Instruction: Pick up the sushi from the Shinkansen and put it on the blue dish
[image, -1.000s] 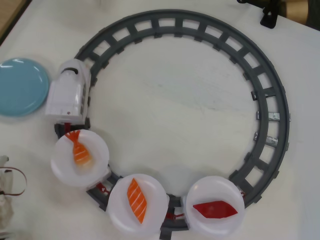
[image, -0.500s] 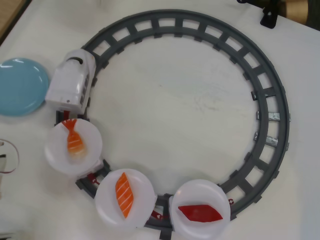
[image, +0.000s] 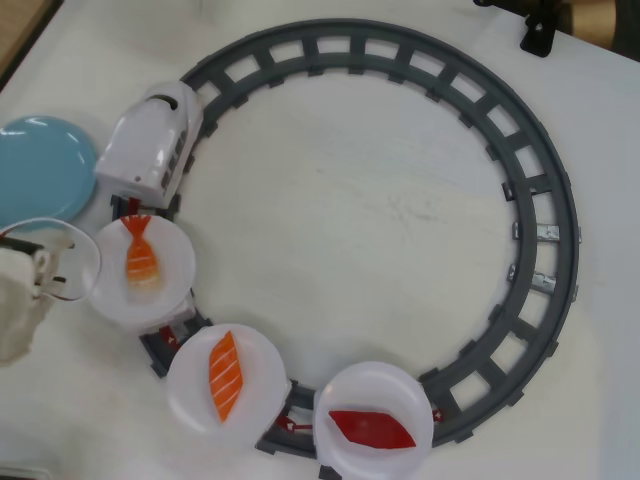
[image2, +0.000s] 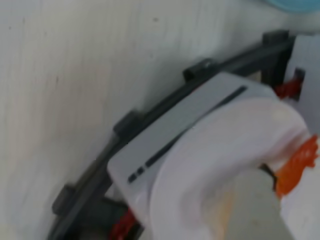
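Sushi (image: 371, 428) sits flat on the last white plate (image: 373, 389) behind the Shinkansen (image: 150, 149) — gripper (image: 40, 275) at the left edge, jaws unreadable — blue dish (image: 40, 165) bare.

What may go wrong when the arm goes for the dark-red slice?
Wrong piece: the wrist view shows the orange shrimp piece, but the dark-red diamond-shaped slice lies on the last round white plate. Also, the round light-blue dish sits close beside the white toy train; placing may bump it.
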